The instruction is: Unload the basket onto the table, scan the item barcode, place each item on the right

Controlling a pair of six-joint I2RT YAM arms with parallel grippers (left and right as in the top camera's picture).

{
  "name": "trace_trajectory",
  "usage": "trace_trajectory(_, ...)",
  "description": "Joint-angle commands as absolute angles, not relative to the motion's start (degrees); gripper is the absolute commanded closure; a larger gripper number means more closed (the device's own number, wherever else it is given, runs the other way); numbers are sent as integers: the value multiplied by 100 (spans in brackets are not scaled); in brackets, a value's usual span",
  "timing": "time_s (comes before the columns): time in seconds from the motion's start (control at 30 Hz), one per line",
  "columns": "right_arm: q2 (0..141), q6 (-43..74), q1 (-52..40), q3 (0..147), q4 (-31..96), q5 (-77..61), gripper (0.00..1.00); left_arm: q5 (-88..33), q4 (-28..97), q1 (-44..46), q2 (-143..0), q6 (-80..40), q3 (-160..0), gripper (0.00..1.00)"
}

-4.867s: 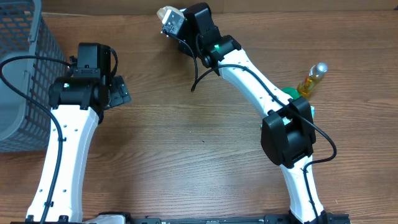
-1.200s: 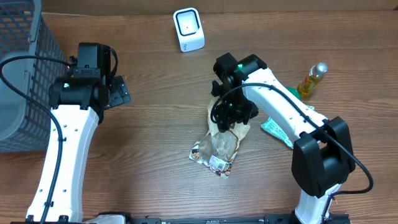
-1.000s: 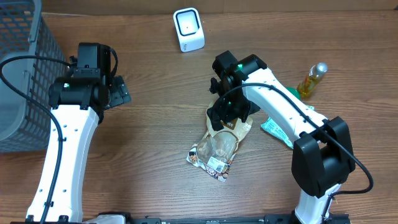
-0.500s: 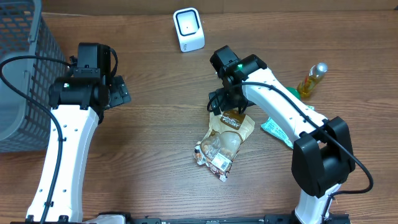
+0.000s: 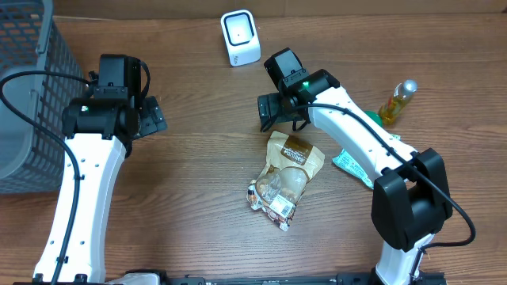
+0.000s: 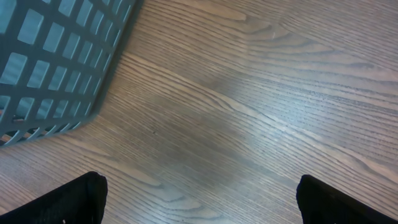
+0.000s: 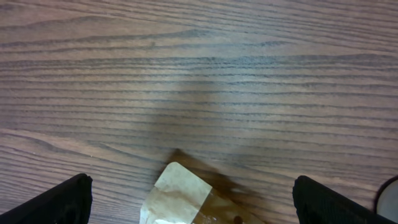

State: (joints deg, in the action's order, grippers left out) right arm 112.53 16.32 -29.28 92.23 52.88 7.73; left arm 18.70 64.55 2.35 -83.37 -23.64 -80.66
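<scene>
Pouch [image 5: 287, 176] lies flat in the middle of the counter [image 5: 198, 206], just below your right pincer [image 5: 268, 112], which is wide open and holding nothing. I'd guess it's light, crinkly and floppy, so pinch the flat top seal, not the puffy middle. Left pincer [image 5: 153, 117] is fully spread and empty too, near the basket [image 5: 24, 95]. Right wrist cam only catches a pouch corner. Overhead gives you the white label [image 5: 277, 208] at the low end, and the scanner [image 5: 240, 37] well apart.

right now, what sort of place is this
Probably a mock shop checkout on a wooden table: a white barcode scanner, a grey mesh basket, and a snack bag.
</scene>
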Motion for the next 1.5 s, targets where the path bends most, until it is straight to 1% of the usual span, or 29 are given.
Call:
trace_trajectory(0.0, 11227, 1693, -2912, 9185, 5253, 810, 0, 1946, 6447, 226, -8361, -2425, -8106, 0)
trace_trajectory(0.97, 11227, 1695, -2912, 9185, 5256, 808, 0, 1946, 6447, 226, -8416, -2425, -8106, 0)
trace_trajectory(1.17, 11227, 1695, -2912, 9185, 5253, 810, 0, 1946, 6447, 226, -7701, -2425, -8103, 0)
trace_trajectory(1.47, 11227, 1693, -2912, 9185, 5253, 808, 0, 1946, 6449, 226, -5996, -2425, -8103, 0)
